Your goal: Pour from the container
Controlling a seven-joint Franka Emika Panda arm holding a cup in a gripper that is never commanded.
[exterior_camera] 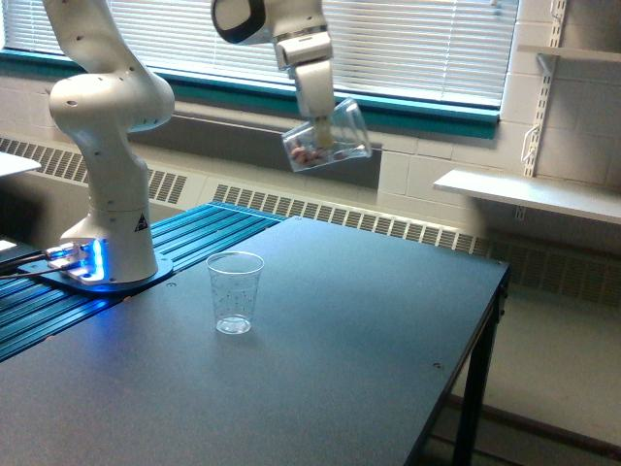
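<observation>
Gripper [318, 126] clamped on tilted container [328, 138], high beside cup [235, 291]; risks spilling pieces onto table [369, 320].

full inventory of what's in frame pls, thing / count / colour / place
container: 1, clear plastic with reddish-brown pieces inside, held tilted in the air above the table's far edge
small cup: 1, clear, upright on the table, exterior view's left of centre
table: 1, dark grey top, fills the foreground
ribbed panel: 1, teal-blue, under the robot base at the exterior view's left
wall shelves: 2, white, exterior view's right
window blinds: 1 set, white, along the back wall
robot arm: 1, white, base lit blue, exterior view's left
gripper: 1, white, shut on the container
</observation>
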